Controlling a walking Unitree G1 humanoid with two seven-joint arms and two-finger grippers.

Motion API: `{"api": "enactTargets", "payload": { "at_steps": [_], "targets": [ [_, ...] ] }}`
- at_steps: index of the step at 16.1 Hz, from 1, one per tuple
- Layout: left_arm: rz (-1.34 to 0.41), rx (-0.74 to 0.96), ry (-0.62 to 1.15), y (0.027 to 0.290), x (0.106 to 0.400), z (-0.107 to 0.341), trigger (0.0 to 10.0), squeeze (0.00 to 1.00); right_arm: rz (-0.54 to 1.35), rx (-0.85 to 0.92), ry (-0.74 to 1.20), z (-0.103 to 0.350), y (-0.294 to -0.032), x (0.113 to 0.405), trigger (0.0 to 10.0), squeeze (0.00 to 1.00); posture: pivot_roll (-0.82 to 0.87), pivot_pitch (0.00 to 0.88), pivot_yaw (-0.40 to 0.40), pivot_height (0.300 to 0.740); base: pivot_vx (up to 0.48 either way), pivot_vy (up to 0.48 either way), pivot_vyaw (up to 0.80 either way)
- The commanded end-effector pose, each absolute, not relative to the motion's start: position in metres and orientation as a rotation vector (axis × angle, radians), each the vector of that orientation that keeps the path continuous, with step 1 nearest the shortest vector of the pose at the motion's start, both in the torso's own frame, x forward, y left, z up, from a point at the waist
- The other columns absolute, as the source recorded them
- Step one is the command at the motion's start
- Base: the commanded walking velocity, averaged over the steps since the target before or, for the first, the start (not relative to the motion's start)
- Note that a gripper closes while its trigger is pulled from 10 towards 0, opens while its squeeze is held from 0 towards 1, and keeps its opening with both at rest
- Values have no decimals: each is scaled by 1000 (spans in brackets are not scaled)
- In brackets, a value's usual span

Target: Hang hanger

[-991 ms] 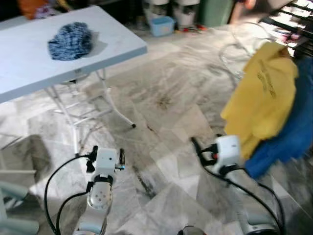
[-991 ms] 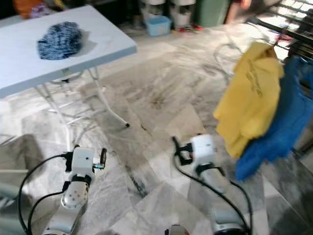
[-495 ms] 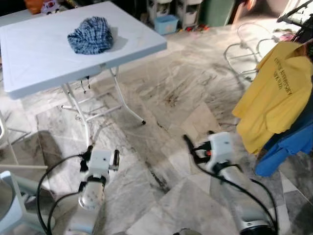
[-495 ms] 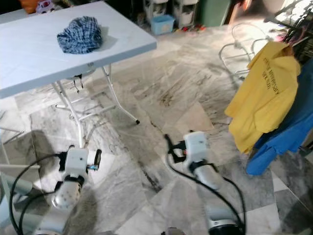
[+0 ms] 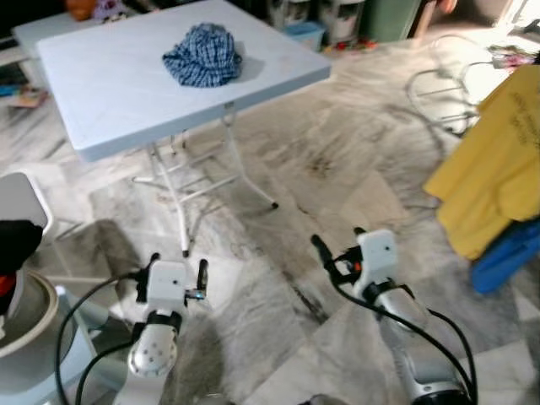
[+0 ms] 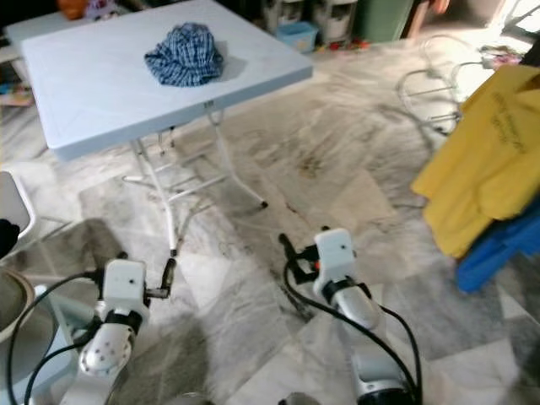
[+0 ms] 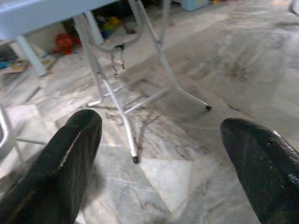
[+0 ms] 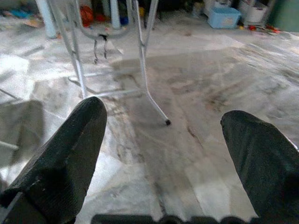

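Note:
A yellow shirt [image 5: 501, 165] hangs at the right edge, its top cut off by the frame, with a blue garment [image 5: 508, 260] below it. A crumpled blue plaid cloth [image 5: 202, 55] lies on the pale folding table [image 5: 101, 93] at the far left. My left gripper [image 5: 173, 270] is held low over the marble floor, open and holding nothing; in the left wrist view its fingers [image 7: 70, 158] frame the table's legs [image 7: 122, 112]. My right gripper [image 5: 337, 245] is also low, open and holding nothing, well left of the shirt.
A white stool [image 5: 18, 201] and a round basin [image 5: 21, 316] holding something dark stand at my near left. A white wire frame [image 5: 443, 80] lies on the floor at the far right. A blue bin [image 5: 309, 32] and storage boxes line the back.
The whole picture has shifted: the table now sits nearer the middle and the shirts have slid to the right edge, so the camera moved. Both grippers stay low and open.

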State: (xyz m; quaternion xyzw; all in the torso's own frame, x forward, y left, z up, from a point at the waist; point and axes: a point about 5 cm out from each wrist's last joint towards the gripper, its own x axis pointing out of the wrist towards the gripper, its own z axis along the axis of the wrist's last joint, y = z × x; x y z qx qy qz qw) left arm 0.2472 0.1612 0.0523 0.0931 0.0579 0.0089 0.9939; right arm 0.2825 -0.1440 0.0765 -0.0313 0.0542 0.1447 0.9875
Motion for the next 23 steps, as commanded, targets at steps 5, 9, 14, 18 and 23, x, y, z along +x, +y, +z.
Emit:
{"api": "enactTargets", "payload": {
  "at_steps": [5, 9, 14, 18, 23],
  "targets": [
    [71, 263, 132, 181, 252, 54, 10000, 0, 320, -37, 87, 80, -133, 288, 10000, 0, -137, 112, -4, 740, 0, 379, 640],
    [-22, 183, 104, 178, 252, 56, 10000, 0, 333, -36, 81, 82, -131, 290, 10000, 0, -128, 108, -15, 740, 0, 0, 0],
    [-100, 105, 90, 168, 250, 55, 10000, 0, 364, -55, 74, 82, -128, 290, 10000, 0, -134, 110, -28, 740, 0, 0, 428],
    [-132, 72, 80, 161, 251, 57, 10000, 0, 375, -51, 76, 82, -127, 290, 10000, 0, -130, 115, -35, 740, 0, 0, 728],
    [-136, 53, 78, 156, 251, 56, 10000, 0, 381, -57, 71, 84, -128, 292, 10000, 0, -131, 111, -41, 740, 0, 0, 170]
  ]
}}
